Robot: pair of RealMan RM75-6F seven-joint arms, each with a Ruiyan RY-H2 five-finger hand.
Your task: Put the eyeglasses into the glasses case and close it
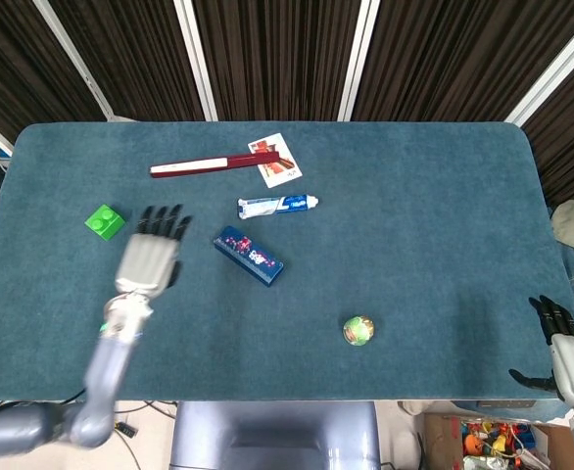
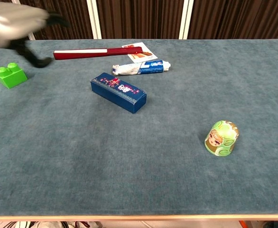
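My left hand (image 1: 148,260) hovers with fingers spread, empty, near the green brick (image 1: 103,222) — well apart from the blue box (image 1: 249,256). My right hand (image 1: 568,357) hangs open off the table's edge (image 1: 483,397). No eyeglasses or case that I can tell.

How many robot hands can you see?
2. The left hand hangs over the table's left side beside the green block. The right hand sits off the table's near right corner.
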